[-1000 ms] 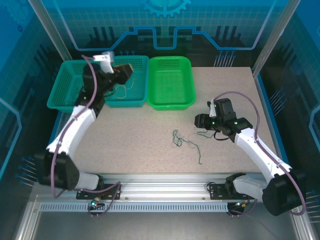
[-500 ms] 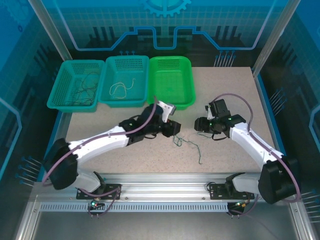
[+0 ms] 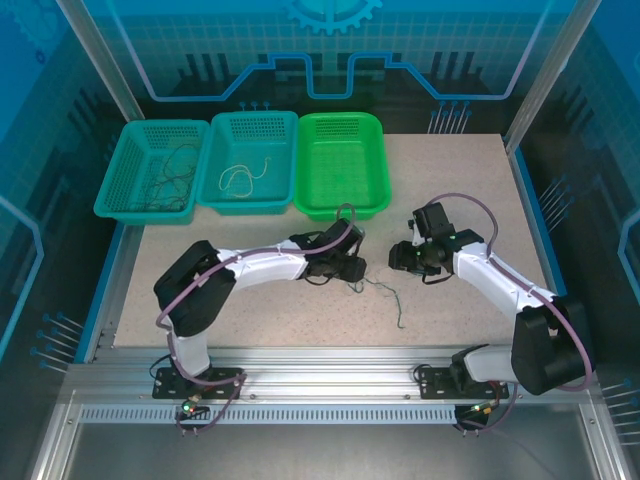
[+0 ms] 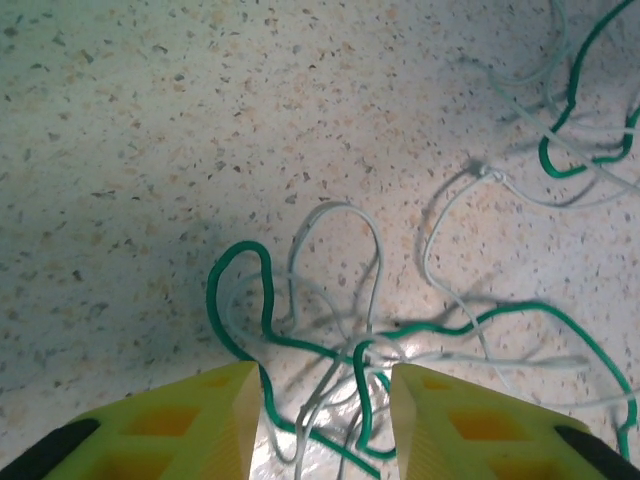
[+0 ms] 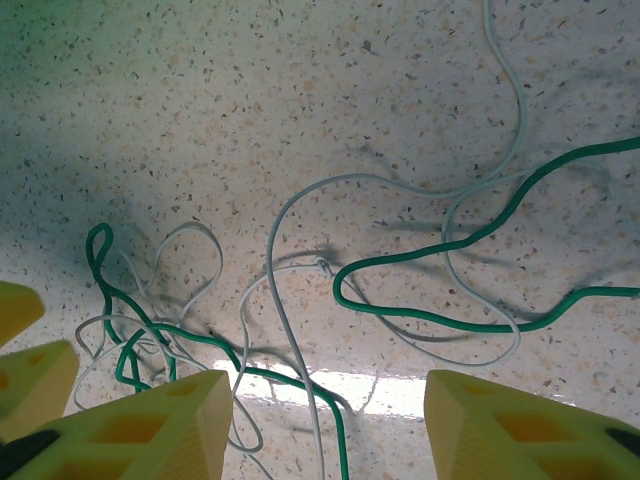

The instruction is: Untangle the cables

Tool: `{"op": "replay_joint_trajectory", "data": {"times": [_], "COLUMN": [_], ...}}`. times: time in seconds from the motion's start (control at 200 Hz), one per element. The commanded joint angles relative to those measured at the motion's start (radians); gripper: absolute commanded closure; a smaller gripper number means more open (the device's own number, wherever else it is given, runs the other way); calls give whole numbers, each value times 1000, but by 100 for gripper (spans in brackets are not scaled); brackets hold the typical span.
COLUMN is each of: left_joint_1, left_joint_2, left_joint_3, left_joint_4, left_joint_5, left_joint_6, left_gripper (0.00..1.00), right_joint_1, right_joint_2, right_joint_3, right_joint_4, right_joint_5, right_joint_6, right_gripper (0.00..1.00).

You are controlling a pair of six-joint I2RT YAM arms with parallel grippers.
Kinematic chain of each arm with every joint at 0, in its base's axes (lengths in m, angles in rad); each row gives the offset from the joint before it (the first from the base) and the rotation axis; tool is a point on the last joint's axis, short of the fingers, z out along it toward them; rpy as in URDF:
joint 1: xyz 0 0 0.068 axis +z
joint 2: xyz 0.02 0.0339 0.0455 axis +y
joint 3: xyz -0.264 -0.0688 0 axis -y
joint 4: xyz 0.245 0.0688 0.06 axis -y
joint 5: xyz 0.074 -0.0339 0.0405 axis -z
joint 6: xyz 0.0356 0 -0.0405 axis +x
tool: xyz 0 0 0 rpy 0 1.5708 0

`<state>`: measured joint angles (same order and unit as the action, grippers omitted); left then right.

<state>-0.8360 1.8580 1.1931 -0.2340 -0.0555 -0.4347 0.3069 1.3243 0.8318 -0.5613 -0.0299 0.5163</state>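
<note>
Within the spread left tool (image 4: 322, 400) lie the tangled cables (image 4: 365, 352); the right tool (image 5: 326, 402) gapes over them.

in the left wrist view the cables (image 4: 242, 246) run off the right and bottom edges, and the lower part of the knot slips out of sight between the yellow fingers (image 4: 190, 425) of the left jaws, which the bottom edge cuts. in the right wrist view 2 green strands leave at the right edge and 1 pale strand at the top; the bottom edge cuts the right jaws too. from above, the tangle on the bench (image 3: 450, 190) is too thin to sort strand from strand, and the left jaws hide its left end. the wires in the 2 teal baskets (image 3: 120, 180) are too small to count.
</note>
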Motion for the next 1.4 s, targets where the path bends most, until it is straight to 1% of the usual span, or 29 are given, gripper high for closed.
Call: {"op": "replay_joint_trajectory", "data": {"times": [0.0,0.055,0.19,0.24,0.355,0.45,0.49,0.575,0.65,0.72,0.835,0.99,1.051,1.106,1.211,1.331,1.396], "left_joint_1": [19,21,23,22,26,28,27,28,30,35,35,41,47,49,49,70,93], "left_joint_2": [46,52,38,34,45,58,61,57,39,3,-121,-240,-266,-282,-315,-376,-424], "left_joint_3": [29,25,10,4,1,0,2,2,-2,-6,-17,-1,-1,-3,-4,-16,-22], "left_joint_4": [-22,-21,-9,-1,5,11,11,11,15,10,17,25,42,55,70,92,98], "left_joint_5": [28,37,68,81,105,117,118,117,126,153,189,236,256,270,290,288,279], "left_joint_6": [-1,4,20,21,28,22,21,22,22,15,12,-1,-18,-28,-34,-61,-72], "left_gripper": [70,75,78,76,69,69,73,86,100,100,100,100,100,100,100,100,100], "right_joint_1": [9,9,10,10,10,12,11,12,11,12,25,99,143,176,207,216,214], "right_joint_2": [-17,-18,-20,-17,-12,-14,-15,-21,-26,-34,-67,-146,-153,-135,-41,44,79], "right_joint_3": [-1,-1,1,4,12,15,15,15,15,15,5,-31,-36,-39,-33,-64,-60], "right_joint_4": [-23,-26,-20,-19,-17,-21,-23,-25,-25,-25,2,137,174,199,197,215,189], "right_joint_5": [-4,-4,-7,-13,-24,-22,-21,-22,-18,-14,-45,-129,-125,-109,-85,-27,35], "right_joint_6": [1,0,7,8,11,13,11,13,19,29,26,14,15,18,22,23,45], "right_gripper": [46,46,46,46,46,46,46,46,46,45,44,42,42,43,43,46,49]}}
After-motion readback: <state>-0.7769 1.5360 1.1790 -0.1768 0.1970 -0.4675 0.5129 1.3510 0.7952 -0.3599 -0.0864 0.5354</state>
